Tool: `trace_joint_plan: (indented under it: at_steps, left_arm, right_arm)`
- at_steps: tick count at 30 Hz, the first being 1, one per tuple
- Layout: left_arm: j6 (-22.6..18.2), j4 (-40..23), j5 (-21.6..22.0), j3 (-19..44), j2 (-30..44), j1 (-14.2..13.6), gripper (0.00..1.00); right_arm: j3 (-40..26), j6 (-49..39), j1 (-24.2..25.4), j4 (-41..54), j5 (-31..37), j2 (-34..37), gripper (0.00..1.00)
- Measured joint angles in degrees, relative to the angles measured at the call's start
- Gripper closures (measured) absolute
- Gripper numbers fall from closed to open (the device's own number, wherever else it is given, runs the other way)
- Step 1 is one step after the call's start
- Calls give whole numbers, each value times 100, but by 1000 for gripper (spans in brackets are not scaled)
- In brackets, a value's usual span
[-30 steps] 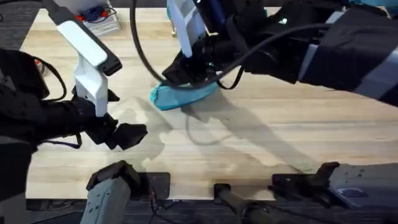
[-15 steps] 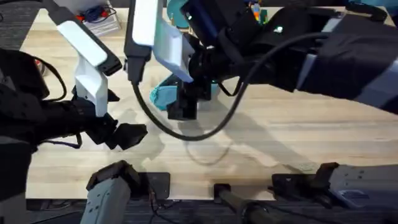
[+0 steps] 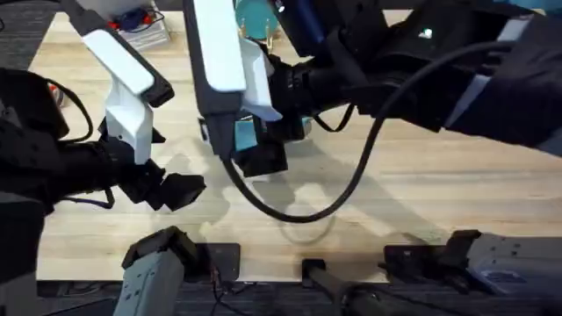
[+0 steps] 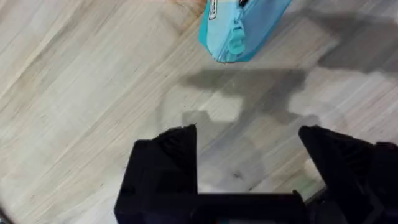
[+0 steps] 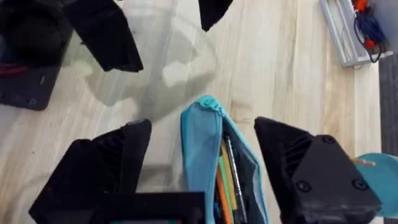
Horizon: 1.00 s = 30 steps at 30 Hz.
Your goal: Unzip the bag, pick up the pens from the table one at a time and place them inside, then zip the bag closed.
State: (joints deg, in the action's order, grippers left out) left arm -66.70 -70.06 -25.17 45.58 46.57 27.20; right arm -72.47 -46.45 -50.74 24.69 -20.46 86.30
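Observation:
The light blue bag [image 5: 200, 146] lies on the table [image 3: 421, 202] with its zipper open. An orange pen [image 5: 222, 182] and a dark pen [image 5: 232, 163] lie inside it. My right gripper [image 5: 202, 127] is open and hovers well above the bag. From overhead the right gripper [image 3: 261, 151] covers most of the bag [image 3: 243, 134]. My left gripper [image 4: 247, 134] is open with nothing between its fingers, hovering over bare wood short of the bag [image 4: 239, 28]. In the overhead view the left gripper [image 3: 183, 190] sits to the near left of the bag.
A clear tray [image 3: 140, 28] of small items stands at the table's far left corner and also appears in the right wrist view [image 5: 351, 34]. A round teal object [image 3: 255, 16] stands behind the bag. The right arm's cable [image 3: 299, 211] loops over the middle of the table.
The right arm has swung over the bag and turned its wrist, so the gripper now covers most of the bag. The left arm has stayed still.

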Motion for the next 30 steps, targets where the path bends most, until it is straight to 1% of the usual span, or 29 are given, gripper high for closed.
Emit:
trace_joint_plan:
  at_steps: [8, 20, 24, 27, 30]
  left_arm:
    - [0, 0, 99, 0, 0, 0, 9]
    - [0, 48, 99, 0, 1, 0, 7]
    - [0, 27, 90, 0, 214, -2, 8]
    - [0, -89, 97, 0, 620, -96, 7]
    - [2, -90, 99, 0, 979, -347, 7]
  right_arm:
    - [0, -200, -37, 2, -38, 0, 4]
    - [0, -208, -326, 110, -44, 245, 4]
    - [0, -208, -326, 109, -44, 247, 4]
    - [0, -210, -326, 115, -44, 247, 4]
    - [0, -224, -326, 203, -44, 248, 3]
